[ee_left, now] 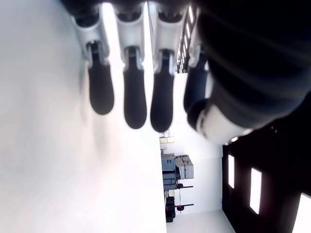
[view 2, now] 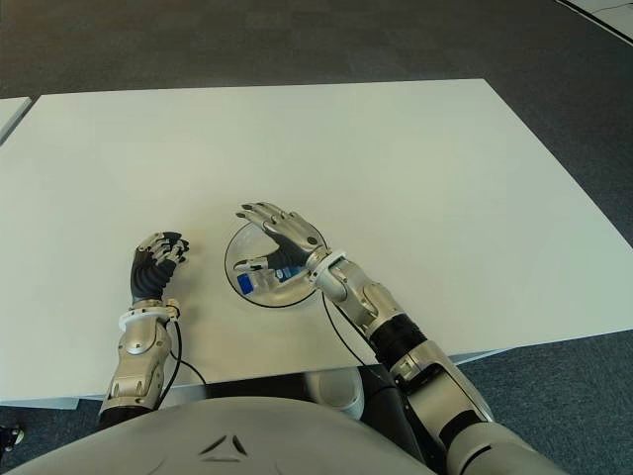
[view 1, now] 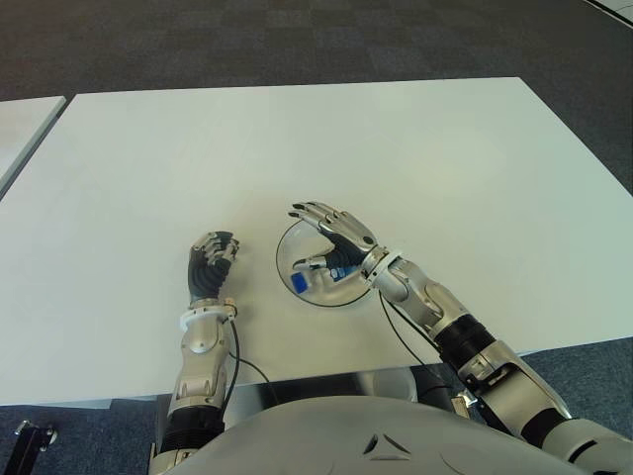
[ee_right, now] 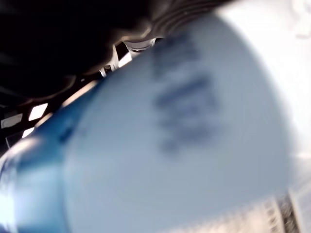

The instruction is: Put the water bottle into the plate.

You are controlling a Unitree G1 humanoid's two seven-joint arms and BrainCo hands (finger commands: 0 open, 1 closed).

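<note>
Already we have the water bottle (view 1: 315,278) lying on its side in the plate (view 1: 285,247), so we judge the main job nearly done; what looks left is for us to lift our right hand (view 1: 336,240) clear and confirm the bottle settles without rolling.

Our right hand is over the plate with its fingers (view 1: 315,211) stretched out flat and spread rather than wrapped. The thumb (view 1: 314,263) lies right by the bottle; whether it touches we cannot tell. Up close, the right wrist view is filled by the bottle's pale, blue-printed side (ee_right: 184,145), so the palm is very near it.

The bottle is small and clear, with a blue cap end (view 1: 299,283) pointing toward our left and a blue label around the middle.

Our left hand (view 1: 211,262) shows on the white table (view 1: 445,168), left of the plate and apart from it, fingers (ee_left: 134,97) curled together and holding nothing.
</note>
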